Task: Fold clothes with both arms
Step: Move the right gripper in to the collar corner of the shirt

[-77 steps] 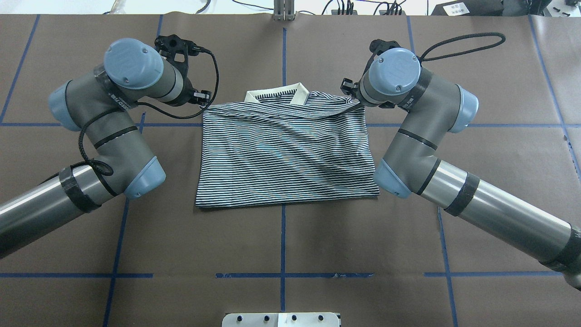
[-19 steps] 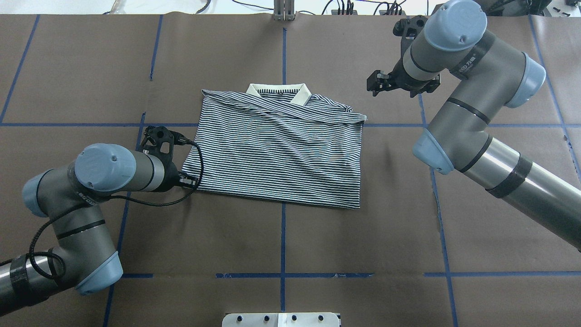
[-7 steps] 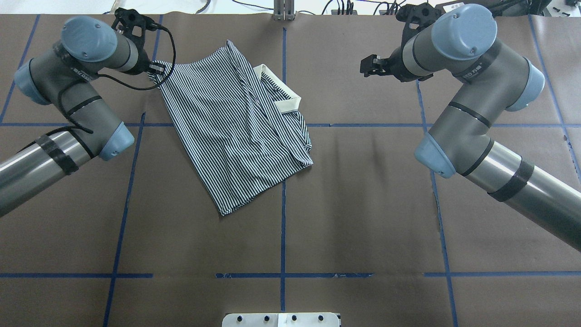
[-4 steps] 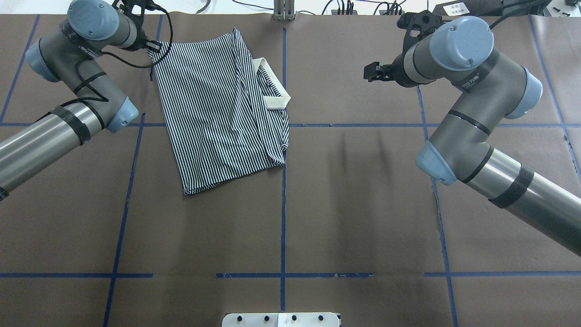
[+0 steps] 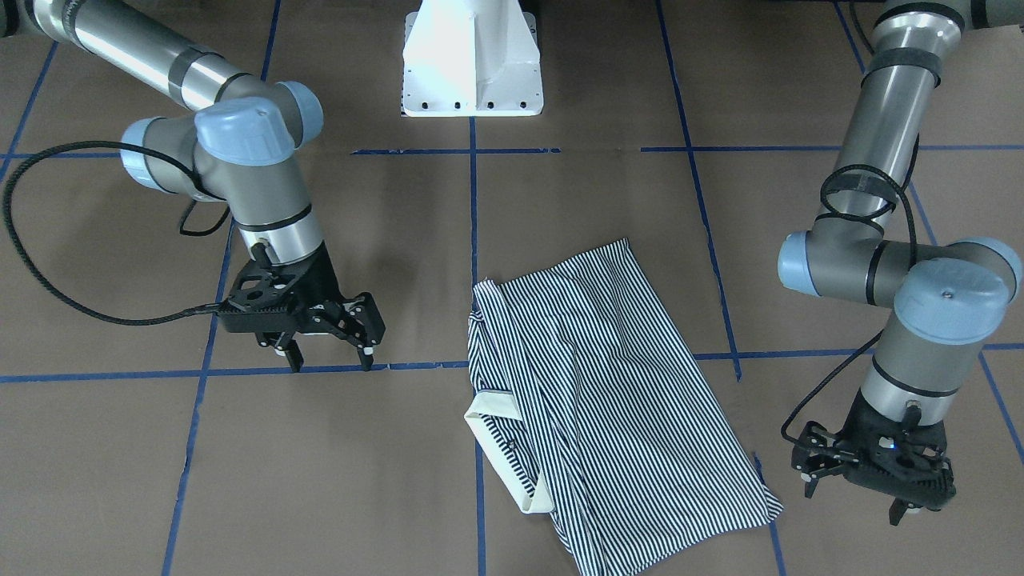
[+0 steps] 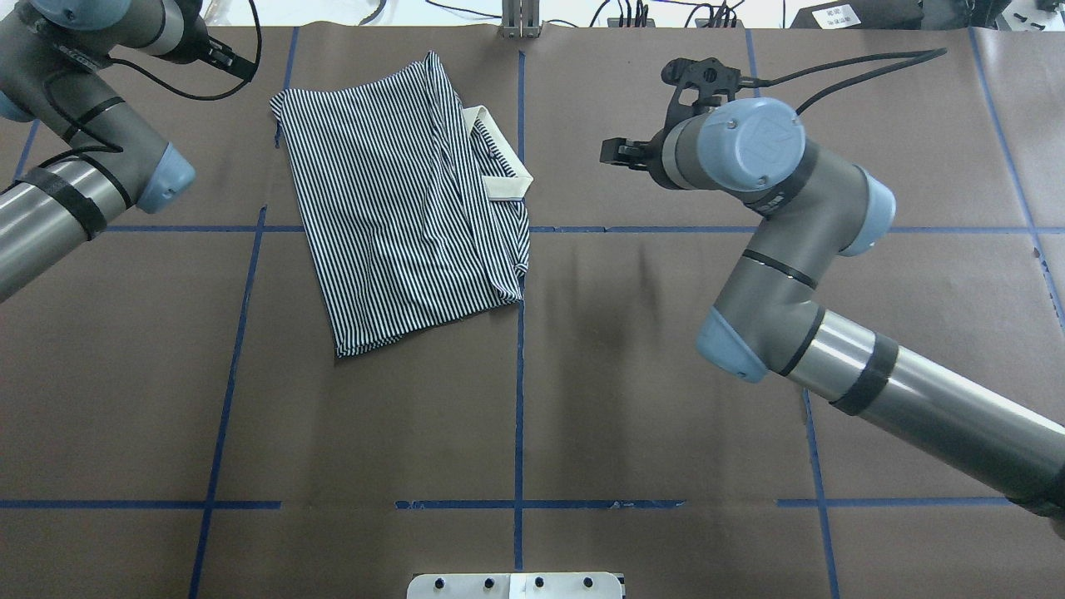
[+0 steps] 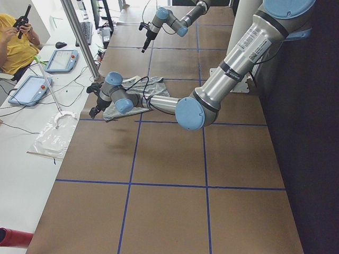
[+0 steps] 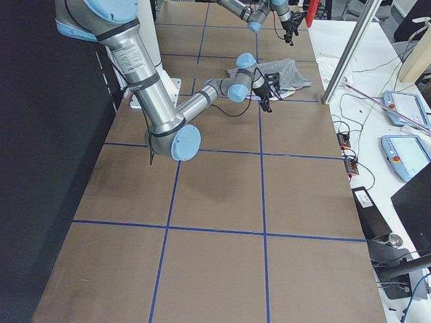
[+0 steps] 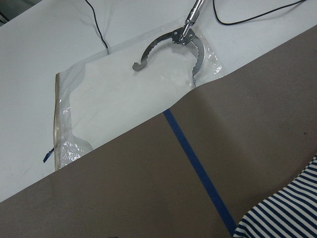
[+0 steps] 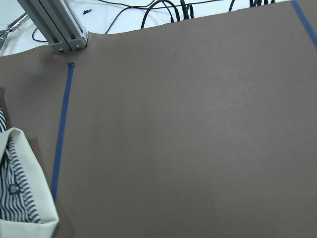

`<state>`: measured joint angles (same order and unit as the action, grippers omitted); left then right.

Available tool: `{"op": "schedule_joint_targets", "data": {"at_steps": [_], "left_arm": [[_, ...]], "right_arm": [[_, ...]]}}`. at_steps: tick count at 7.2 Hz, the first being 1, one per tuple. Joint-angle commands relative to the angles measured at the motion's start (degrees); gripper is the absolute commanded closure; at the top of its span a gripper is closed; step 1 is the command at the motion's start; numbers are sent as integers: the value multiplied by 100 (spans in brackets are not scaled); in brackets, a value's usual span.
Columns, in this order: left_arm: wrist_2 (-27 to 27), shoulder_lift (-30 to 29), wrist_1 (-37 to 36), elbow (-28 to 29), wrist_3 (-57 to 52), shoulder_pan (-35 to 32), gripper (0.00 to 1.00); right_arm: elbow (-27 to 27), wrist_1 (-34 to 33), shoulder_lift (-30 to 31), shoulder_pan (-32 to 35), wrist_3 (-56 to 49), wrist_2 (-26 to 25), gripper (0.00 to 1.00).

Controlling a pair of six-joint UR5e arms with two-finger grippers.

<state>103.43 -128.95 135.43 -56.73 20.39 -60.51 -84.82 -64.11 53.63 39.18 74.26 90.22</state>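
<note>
Repositioning stage between folds, both arms unloaded. At left, the left tool (image 5: pixel 852 500) hovers with its jaws spread and empty, just off the far left corner of the striped polo shirt (image 6: pixel 399 208) and not touching it. The shirt lies flat on the tabletop (image 6: pixel 666 374), left of the centre line. It is already narrowed to a rough rectangle, set askew, with the cream collar (image 6: pixel 503 158) at its right edge. At right, the right tool (image 5: pixel 330 362) hangs wide open and empty, well apart from the cloth. The next fold probably calls for both tools to descend on two corners of one short edge, pinch only the layers there, and carry that edge across together.
</note>
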Motion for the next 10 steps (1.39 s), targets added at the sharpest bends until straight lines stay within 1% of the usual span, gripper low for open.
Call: {"op": "schedule_joint_targets", "data": {"at_steps": [1,2,3,5,7,10], "left_arm": [[28,125,1,-154,0,-13,0],[37,125,1,-154,9,-13,0],[37,125,1,-154,18,-13,0],[37,116,10,-162,140,-13,0],[37,151,1,-241,149,-13,0],[37,160,1,-259,149,-13,0]], "right_arm": [[1480,92,-1209,-418,1060,-652,6],[1773,83,-1484,-498,1360,-698,16],[2072,100,-1739,-577,1476,-856,18],[2268,179,-1873,-622,1583,-910,27],[2776,434,-2093,-665,1724,-1015,27],[2953,435,-2093,-727,1724,-1024,29]]}}
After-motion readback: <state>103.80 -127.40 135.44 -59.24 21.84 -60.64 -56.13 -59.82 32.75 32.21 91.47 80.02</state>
